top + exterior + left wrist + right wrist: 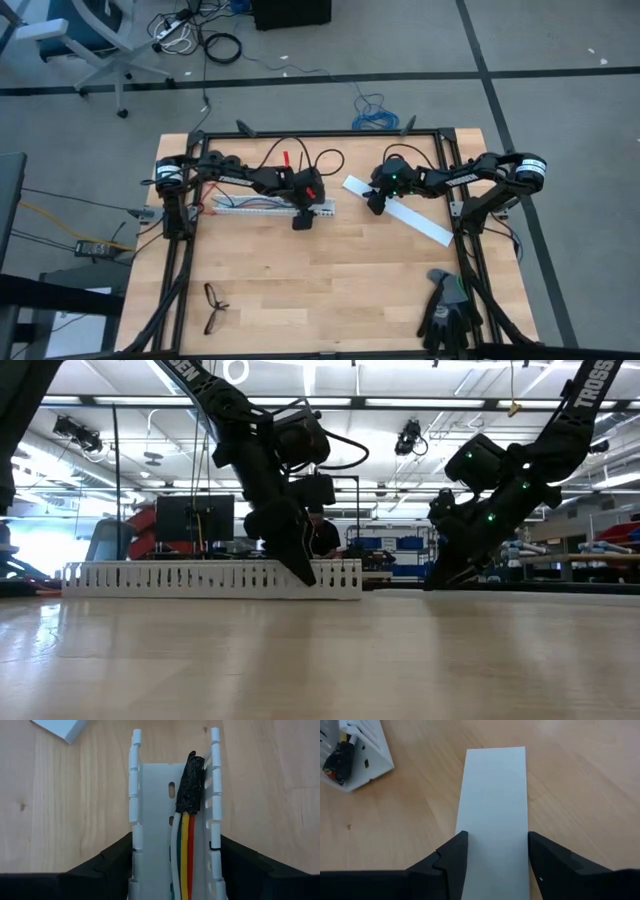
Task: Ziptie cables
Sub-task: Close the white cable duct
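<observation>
The cables, white, yellow and red with a black-wrapped end, lie inside a long white slotted duct at the table's far left. My left gripper is at the duct's right end, shut on it. My right gripper stands open astride a flat white strip that lies slantwise on the table at the far right. The duct's end also shows in the right wrist view. My left gripper holds the slotted duct near its right end, one finger outside each side wall, slanting down from above and pointing along the duct. The duct lies on the table with the cables inside. Whether my right gripper's fingers touch the flat strip's long edges, I cannot tell.
Black eyeglasses lie near the front left edge and dark gloves at the front right. A black frame rail runs around the table. Bare wood lies in the middle and front.
</observation>
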`<control>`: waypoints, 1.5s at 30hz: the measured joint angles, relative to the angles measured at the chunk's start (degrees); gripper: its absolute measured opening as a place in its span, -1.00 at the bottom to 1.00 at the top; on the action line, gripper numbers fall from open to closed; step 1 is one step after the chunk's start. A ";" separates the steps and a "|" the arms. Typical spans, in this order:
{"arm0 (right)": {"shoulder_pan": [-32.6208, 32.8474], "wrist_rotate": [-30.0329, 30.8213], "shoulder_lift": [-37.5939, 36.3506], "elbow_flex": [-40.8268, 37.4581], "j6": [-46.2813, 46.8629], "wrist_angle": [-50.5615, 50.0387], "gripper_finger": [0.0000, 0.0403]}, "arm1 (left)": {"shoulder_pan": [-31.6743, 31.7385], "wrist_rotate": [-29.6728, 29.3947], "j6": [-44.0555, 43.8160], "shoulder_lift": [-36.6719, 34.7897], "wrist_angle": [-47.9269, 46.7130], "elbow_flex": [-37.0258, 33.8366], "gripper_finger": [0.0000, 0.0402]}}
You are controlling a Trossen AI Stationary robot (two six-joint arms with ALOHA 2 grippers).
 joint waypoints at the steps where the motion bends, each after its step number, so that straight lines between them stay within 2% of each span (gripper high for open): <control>1: 0.00 0.03 0.00 0.02 0.00 -0.02 -0.07 | -0.01 -0.01 -0.57 0.00 0.02 0.01 0.26; 7: -0.02 0.13 -0.03 0.09 0.02 -0.20 -0.07 | 0.00 -2.65 -4.73 -0.09 0.42 0.09 0.30; 17: -0.04 0.17 -0.04 0.09 0.04 -0.24 -0.07 | -0.86 -2.79 -4.43 -0.11 1.48 0.05 0.57; 21: -0.04 0.20 -0.07 0.09 0.04 -0.27 -0.07 | -0.94 -2.43 -4.42 -0.13 7.00 -0.10 0.60; 26: -0.04 0.24 -0.07 0.11 0.04 -0.33 -0.07 | -0.92 -1.27 -4.39 0.42 11.23 -0.31 0.58; 37: -0.07 0.37 -0.13 0.15 0.01 -0.85 -0.07 | -0.87 -0.49 -4.37 3.54 13.88 -0.28 0.49; 45: -0.07 0.35 -0.13 0.15 -0.02 -0.57 -0.07 | -0.87 -0.45 -4.23 3.76 13.73 -0.28 0.27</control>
